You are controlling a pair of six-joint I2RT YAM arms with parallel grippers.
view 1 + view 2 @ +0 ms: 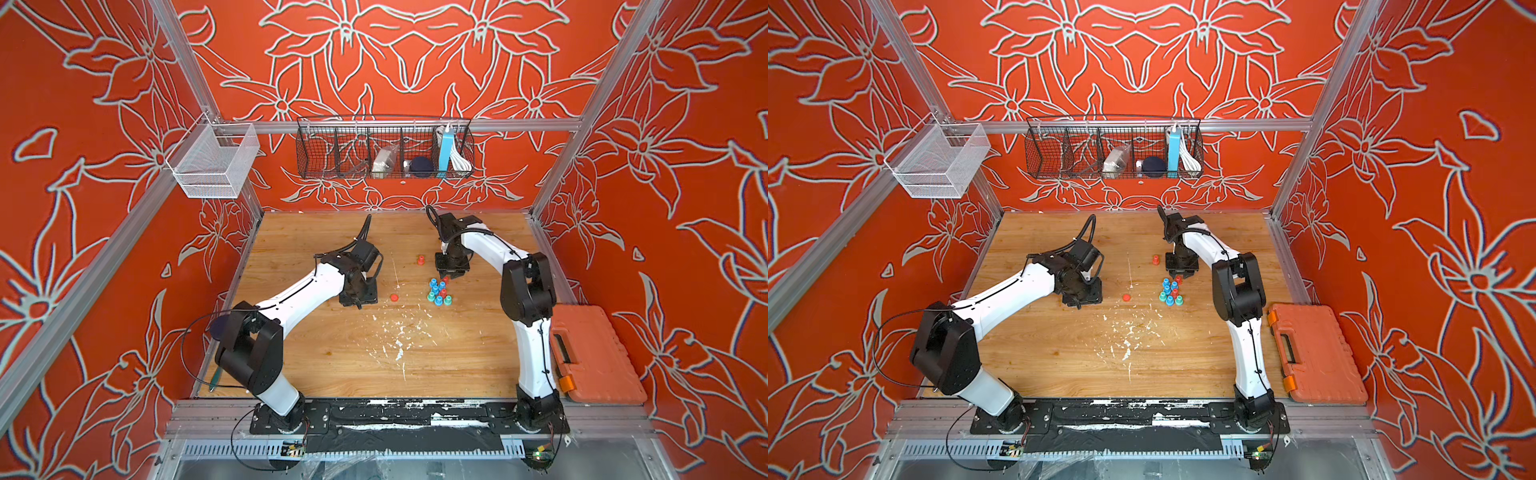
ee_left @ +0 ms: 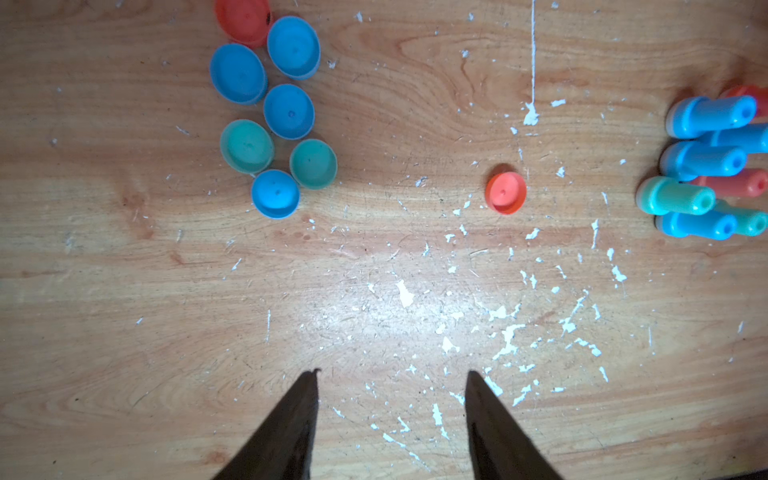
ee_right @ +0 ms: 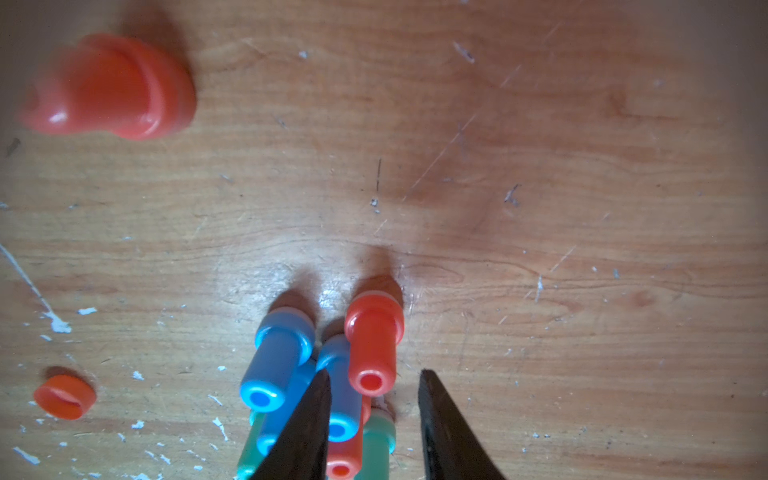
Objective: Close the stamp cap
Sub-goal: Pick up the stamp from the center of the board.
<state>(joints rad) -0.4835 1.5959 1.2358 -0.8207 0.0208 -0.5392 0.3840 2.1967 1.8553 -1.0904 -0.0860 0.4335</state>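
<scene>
Robot lab test booth: silver metal frame bars (image 1: 523, 124), red flower-pattern walls (image 1: 83, 208), white-and-black robot arms (image 1: 299, 295) bolted beside scratched wooden table (image 1: 332, 365), black wire basket (image 1: 316, 149) hanging behind.

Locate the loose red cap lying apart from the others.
In both top views the small round red plastic cap lies alone on the wooden table, between the left gripper and the cluster of upright coloured stamps.
</scene>
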